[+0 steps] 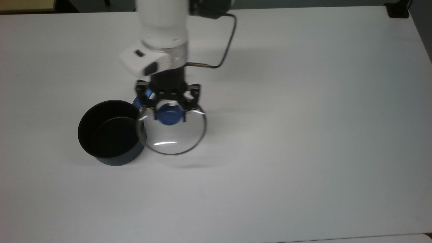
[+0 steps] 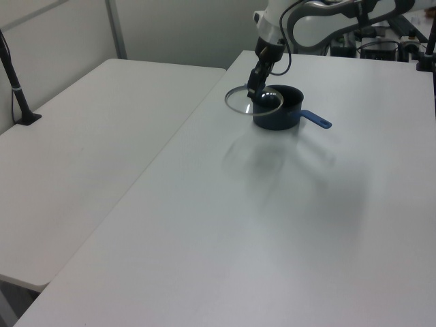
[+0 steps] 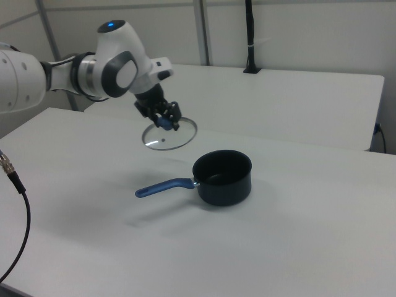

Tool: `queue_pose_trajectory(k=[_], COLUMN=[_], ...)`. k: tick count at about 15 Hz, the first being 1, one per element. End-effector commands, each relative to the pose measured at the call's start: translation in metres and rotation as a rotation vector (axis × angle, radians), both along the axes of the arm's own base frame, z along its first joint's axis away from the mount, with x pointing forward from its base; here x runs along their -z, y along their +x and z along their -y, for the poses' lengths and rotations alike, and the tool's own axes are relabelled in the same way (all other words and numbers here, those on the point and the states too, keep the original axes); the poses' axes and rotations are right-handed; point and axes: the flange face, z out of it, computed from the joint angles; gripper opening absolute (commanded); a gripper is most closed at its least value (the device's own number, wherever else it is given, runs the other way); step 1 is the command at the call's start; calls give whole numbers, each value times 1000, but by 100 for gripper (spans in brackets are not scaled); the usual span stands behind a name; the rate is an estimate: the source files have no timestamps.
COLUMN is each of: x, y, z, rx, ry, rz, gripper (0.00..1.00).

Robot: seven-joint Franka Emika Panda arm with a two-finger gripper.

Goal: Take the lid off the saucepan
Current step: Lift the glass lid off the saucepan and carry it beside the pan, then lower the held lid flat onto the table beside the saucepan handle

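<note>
The gripper clamps the blue knob of the glass lid, holding it in the air just beside the open saucepan, toward the top view's right, above the white table.

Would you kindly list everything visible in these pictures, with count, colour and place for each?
saucepan: one, dark navy with a black inside and a blue handle, standing uncovered on the table at the top view's left.
lid: one, clear glass with a metal rim and a blue knob, held in the air beside the saucepan, on the top view's right of it.
table: one, white, under the saucepan.
second table: one, white, alongside at the left view's left.
black post: one, standing at the far table's edge in the right view.
arm: one, white.
gripper: one, black, fingers shut on the lid's knob.
</note>
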Motion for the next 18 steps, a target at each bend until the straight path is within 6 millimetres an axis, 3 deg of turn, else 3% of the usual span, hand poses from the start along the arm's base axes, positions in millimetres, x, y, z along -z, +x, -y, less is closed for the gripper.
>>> queue_pose_trajectory(k=[1, 5, 9, 18], x=[3, 24, 38, 70], y=[-21, -34, -46, -112], z=[-47, -93, -112, -116], rx=[-32, -72, -94, -192], ry=[18, 10, 4, -57], rz=[-43, -82, -111, -210], gripper=[68, 68, 68, 68])
